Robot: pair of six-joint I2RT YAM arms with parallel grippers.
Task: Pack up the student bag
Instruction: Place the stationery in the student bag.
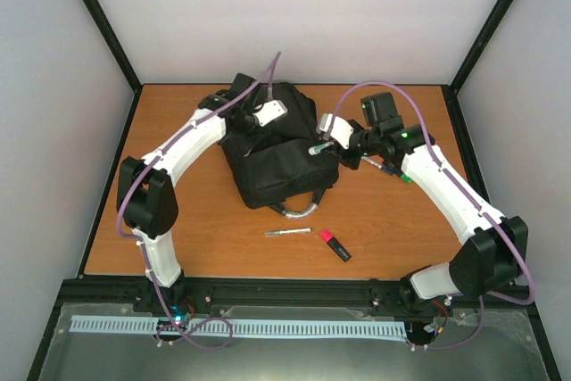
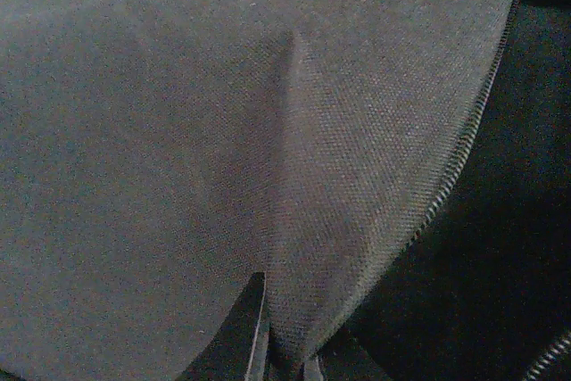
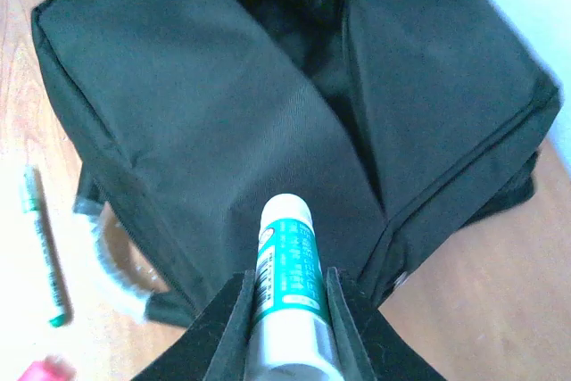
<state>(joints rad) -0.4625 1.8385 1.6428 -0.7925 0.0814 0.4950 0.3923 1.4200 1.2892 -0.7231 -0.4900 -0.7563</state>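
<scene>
The student bag [image 1: 278,165] is a large black backpack lying at the table's middle back, its grey-silver loop handle [image 1: 302,211] toward the front. My left gripper [image 1: 252,124] is at the bag's top, shut on a fold of its fabric [image 2: 285,310]; a zipper edge [image 2: 464,149] and dark interior show to the right. My right gripper [image 1: 323,143] is shut on a white glue stick with a teal label [image 3: 287,265], held above the bag's right side, pointing at the bag [image 3: 196,113]. The bag's opening [image 3: 312,42] gapes beyond it.
A silver pen [image 1: 287,232] and a red-and-black highlighter [image 1: 335,244] lie on the wooden table [image 1: 178,220] in front of the bag. A green-tipped marker [image 1: 389,169] lies under the right arm. A green pen [image 3: 43,243] shows beside the handle.
</scene>
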